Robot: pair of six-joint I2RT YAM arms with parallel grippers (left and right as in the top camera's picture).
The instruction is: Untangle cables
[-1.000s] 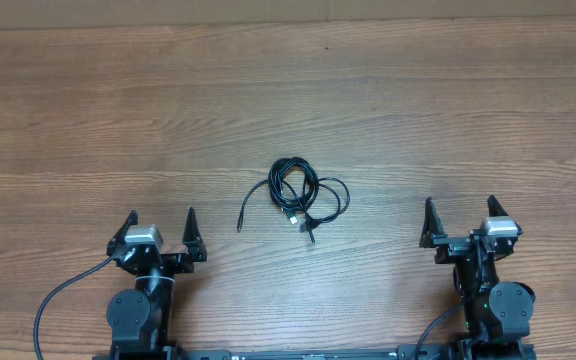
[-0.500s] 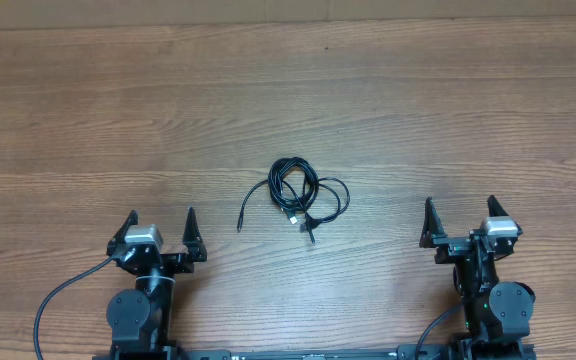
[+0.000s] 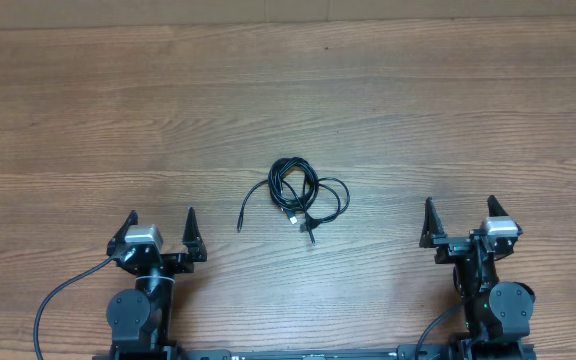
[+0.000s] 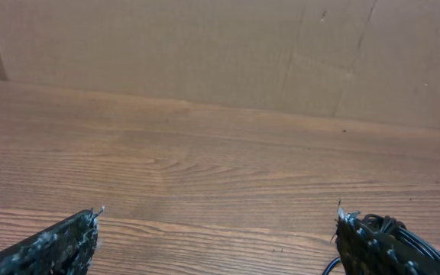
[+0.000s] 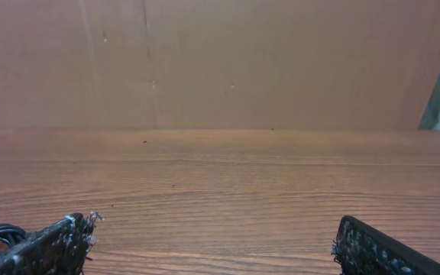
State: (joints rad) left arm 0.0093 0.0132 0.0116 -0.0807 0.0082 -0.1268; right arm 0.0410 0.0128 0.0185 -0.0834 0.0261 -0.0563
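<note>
The cables lie as one small tangled bundle on the wooden table, and nothing holds them. Your left gripper waits to the lower left of the bundle and your right gripper to its lower right. Both are well apart from it, with fingers spread wide and empty. I judge that the first grasp is the step now. One free strand curves out from the left side of the bundle, so take this one with the left gripper, close to its end. Pin the dense coil with the right gripper, then pull slowly outward, because a fast pull can tighten the loops.
</note>
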